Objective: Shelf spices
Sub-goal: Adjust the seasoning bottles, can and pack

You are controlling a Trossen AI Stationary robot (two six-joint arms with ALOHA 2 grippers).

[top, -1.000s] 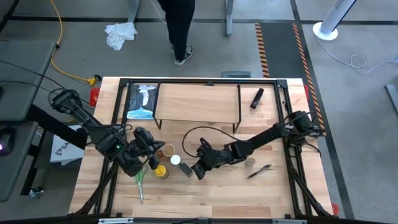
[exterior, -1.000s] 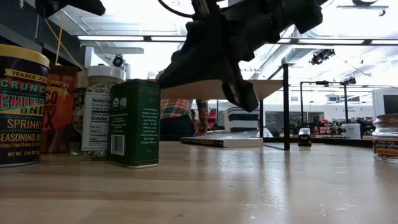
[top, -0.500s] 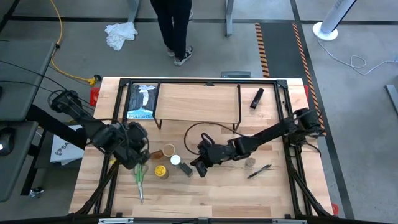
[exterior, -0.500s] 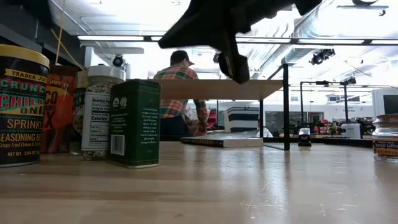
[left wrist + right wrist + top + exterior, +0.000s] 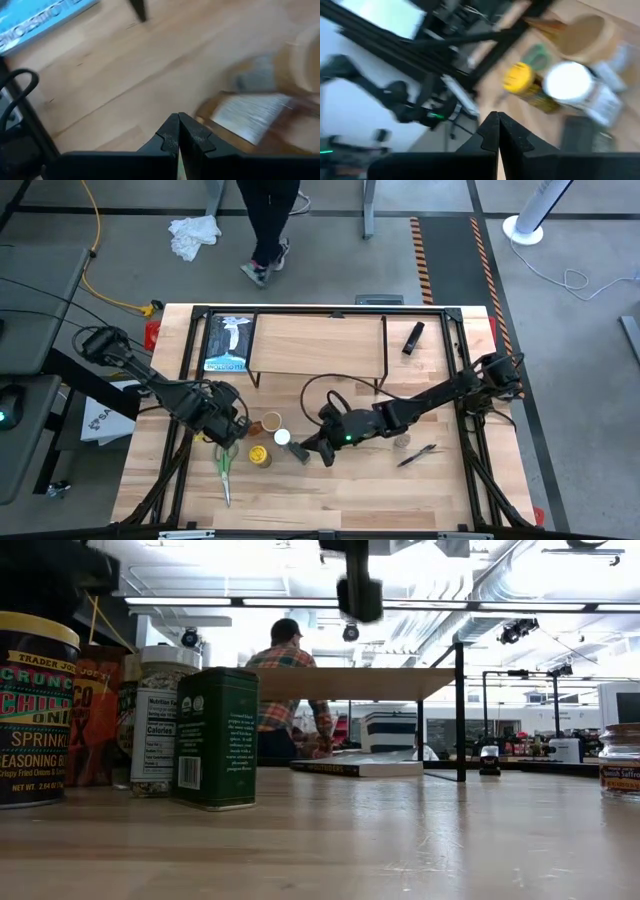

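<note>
Wooden boards form the worktop (image 5: 330,500), and the shelf (image 5: 318,345) stands at its far side, with nothing seen on its clear top. All places below are given from this shelf. The spices are gathered on the near side of it, toward its left end: a yellow-lidded jar (image 5: 259,456), a white-lidded jar (image 5: 281,438), a wide tan round jar (image 5: 271,422) and a dark green tin (image 5: 216,738). One more small jar (image 5: 402,441) is set apart, in front of the shelf's right end.

The left claw (image 5: 178,131) is held just left of the group, fully closed, and nothing is gripped in it. The right claw (image 5: 498,128) is raised beside the tin, also pressed closed and empty. It is judged that no spice is grasped yet, so the shelving is not started. Green-handled scissors (image 5: 224,467) lie by the group and are not concerned.
</note>
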